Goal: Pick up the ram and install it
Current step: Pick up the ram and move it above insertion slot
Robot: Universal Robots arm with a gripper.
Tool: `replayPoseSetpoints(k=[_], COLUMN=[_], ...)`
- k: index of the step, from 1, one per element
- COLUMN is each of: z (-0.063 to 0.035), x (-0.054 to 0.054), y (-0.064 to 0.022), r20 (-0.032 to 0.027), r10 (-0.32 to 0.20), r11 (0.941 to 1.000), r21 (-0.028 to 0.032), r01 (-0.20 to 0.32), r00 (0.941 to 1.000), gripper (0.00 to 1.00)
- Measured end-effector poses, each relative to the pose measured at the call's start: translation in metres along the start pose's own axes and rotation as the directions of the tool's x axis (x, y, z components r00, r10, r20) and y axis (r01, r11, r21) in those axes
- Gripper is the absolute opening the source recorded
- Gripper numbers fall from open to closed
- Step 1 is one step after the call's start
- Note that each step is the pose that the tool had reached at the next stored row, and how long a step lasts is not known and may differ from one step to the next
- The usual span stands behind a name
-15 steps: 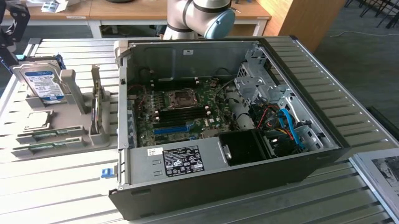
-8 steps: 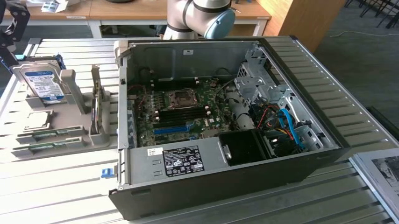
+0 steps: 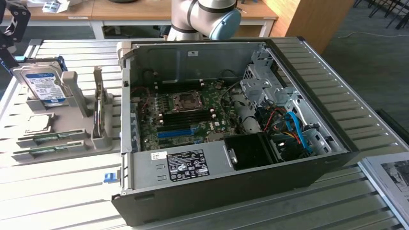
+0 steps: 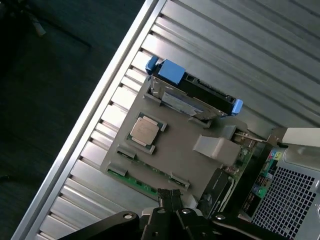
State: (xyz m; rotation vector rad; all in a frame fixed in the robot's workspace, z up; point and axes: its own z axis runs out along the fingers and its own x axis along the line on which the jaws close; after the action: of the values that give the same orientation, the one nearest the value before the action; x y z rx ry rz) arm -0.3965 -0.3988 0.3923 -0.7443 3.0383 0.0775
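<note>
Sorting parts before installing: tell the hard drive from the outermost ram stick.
The hard drive stands upright; the ram stick lies low along the tray's edge. The hard drive is broad and silver, the ram stick thin and green. Both sit on the grey tray.

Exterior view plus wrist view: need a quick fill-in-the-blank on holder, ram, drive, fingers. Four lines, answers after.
1. The grey holder sits at the exterior view's ___ of the open computer case.
2. The hard drive stands ___ in the holder.
3. The ram lies on the holder, ___ the case.
4. The fingers are ___.
Missing words: left; upright; outside; shut.
</note>
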Motion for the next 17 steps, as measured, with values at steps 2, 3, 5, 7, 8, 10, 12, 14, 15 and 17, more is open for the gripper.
replayPoseSetpoints(k=[2,3,5,7,8,10,12,14,15,17], z=[0.0000,0.0000,0.0001,0.0001,0.0001,0.0002,0.0002,0.0002,0.0002,0.0002], x=[0.0000,0.0000,0.0000,0.0000,0.0000,0.0000,0.0000,0.0000,0.0000,0.0000], y=[0.0000,0.0000,0.0000,0.0000,0.0000,0.0000,0.0000,0.0000,0.0000,0.0000], r20=[-0.0010,-0.0015,-0.0023,-0.0032,-0.0037,-0.0044,-0.0053,-0.0060,-0.0063,-0.0071], r10=[-0.021,-0.030,-0.051,-0.072,-0.082,-0.101,-0.119,-0.136,-0.145,-0.162], r11=[0.9998,0.9995,0.9987,0.9974,0.9966,0.9948,0.9928,0.9907,0.9895,0.9868], r21=[-0.0005,-0.0007,-0.0013,-0.0018,-0.0021,-0.0026,-0.0032,-0.0036,-0.0039,-0.0044], r01=[0.021,0.030,0.051,0.072,0.082,0.101,0.119,0.136,0.145,0.162], r00=[0.9998,0.9995,0.9987,0.9974,0.9966,0.9948,0.9928,0.9907,0.9894,0.9868], gripper=[0.10,0.10,0.10,0.10,0.10,0.10,0.10,0.10,0.10,0.10])
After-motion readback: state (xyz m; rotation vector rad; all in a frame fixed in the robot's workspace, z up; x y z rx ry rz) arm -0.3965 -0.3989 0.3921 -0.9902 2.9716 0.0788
